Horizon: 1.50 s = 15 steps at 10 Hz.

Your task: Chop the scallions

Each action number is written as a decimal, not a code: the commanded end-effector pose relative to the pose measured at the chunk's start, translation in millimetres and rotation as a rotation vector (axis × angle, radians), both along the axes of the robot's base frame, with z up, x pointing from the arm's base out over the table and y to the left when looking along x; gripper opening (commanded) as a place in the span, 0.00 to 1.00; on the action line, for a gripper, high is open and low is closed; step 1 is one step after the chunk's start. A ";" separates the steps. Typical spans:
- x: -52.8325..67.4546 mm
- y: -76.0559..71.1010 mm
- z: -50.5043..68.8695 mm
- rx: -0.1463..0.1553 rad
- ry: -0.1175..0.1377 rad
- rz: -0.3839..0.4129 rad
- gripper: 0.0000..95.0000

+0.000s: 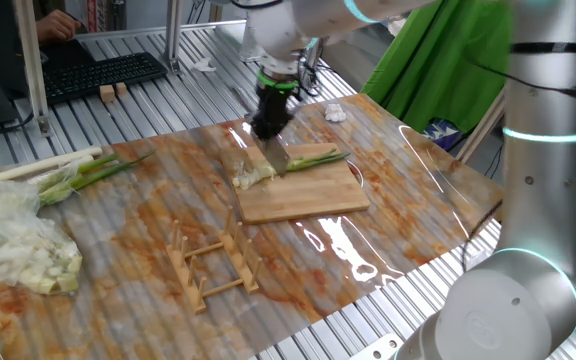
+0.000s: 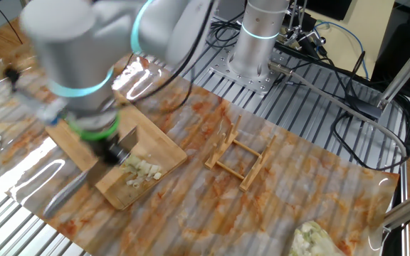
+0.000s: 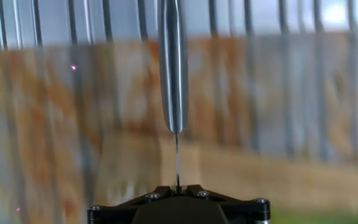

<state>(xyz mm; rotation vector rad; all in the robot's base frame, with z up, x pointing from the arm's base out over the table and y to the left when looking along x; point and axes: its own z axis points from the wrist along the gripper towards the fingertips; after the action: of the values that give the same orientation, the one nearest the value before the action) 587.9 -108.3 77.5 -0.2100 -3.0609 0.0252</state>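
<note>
My fingers [image 1: 270, 125] clamp the knife [image 3: 172, 68] tight over the scallions [image 1: 290, 161] — chopped bits could scatter off the board [image 1: 303, 190].

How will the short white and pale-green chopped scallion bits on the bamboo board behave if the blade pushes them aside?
The chopped scallion bits look small, loose and light, so they would probably scatter. Being round slices, some may roll across the flat bamboo board.

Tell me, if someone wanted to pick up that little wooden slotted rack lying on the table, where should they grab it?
Probably one of the long side rails of the wooden rack, coming straight down from above. It lies flat on the table, apart from the bamboo cutting board, and the thin rail looks narrow enough to pinch, with open gaps either side for fingers.
</note>
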 end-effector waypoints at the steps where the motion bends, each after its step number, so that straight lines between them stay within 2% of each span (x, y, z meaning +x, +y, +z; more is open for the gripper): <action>1: -15.5 1.4 8.9 -0.002 0.029 -0.039 0.00; 6: -13.1 -12.6 20.3 0.001 0.029 -0.001 0.00; 9: -12.6 -13.8 20.6 0.002 0.029 0.005 0.00; 12: -13.4 -17.1 12.0 0.006 0.028 0.015 0.00; 13: -14.2 -17.3 7.3 0.006 0.023 0.015 0.00; 15: -11.7 -16.2 -7.0 0.011 0.030 0.017 0.00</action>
<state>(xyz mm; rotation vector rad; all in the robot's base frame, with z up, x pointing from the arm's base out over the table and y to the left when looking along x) 573.3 -123.5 67.4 -0.1803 -3.0328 0.0130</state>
